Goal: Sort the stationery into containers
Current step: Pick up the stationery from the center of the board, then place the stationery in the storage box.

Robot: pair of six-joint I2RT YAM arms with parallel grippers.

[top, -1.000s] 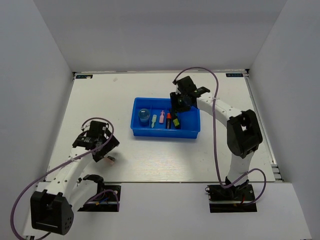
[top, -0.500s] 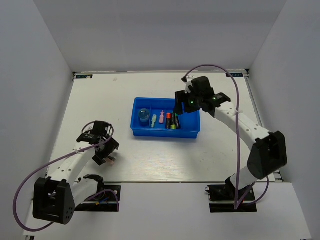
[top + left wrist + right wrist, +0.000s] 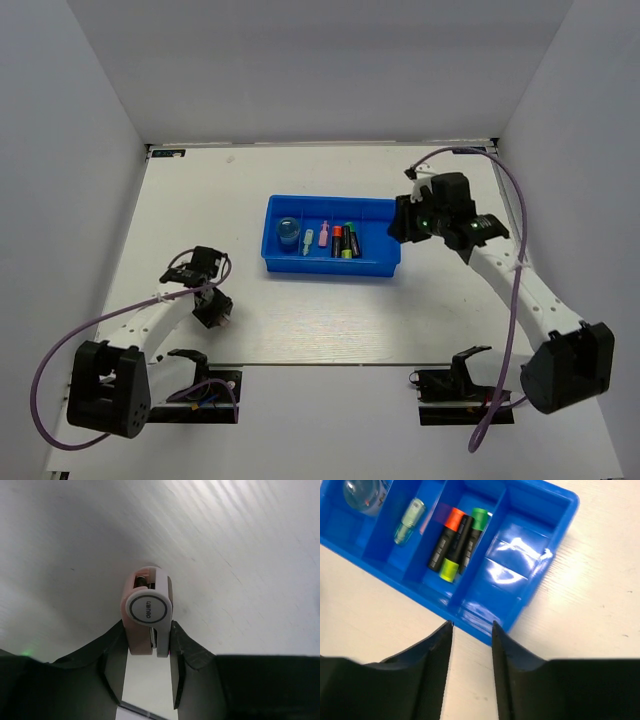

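- Left hand point(image 3: 148, 632): I see its two fingers pressed against opposite sides of a small pink-and-white piece point(image 3: 148, 607), so the hand is closed on it. The piece has a round white face and rests on the table point(image 3: 200, 200), at the near left and well apart from the tray.
- Right hand point(image 3: 472, 630): the fingers stand partly apart with nothing between them. The hand hangs just over the near wall at the right end of the blue tray point(image 3: 520, 555).
- Blue tray: it lies at mid-table, split by ribs into narrow compartments.
- Highlighters point(image 3: 457, 540): three black-bodied ones, capped orange, green and yellow, lie side by side in one compartment, touching one another.
- Whitish piece point(image 3: 408, 520): it lies in the next compartment to the left.
- Pink piece point(image 3: 324, 232): it lies just beside the whitish one; I cannot tell which compartment holds it.
- Blue round piece point(image 3: 289, 233): it sits in the tray's leftmost compartment.
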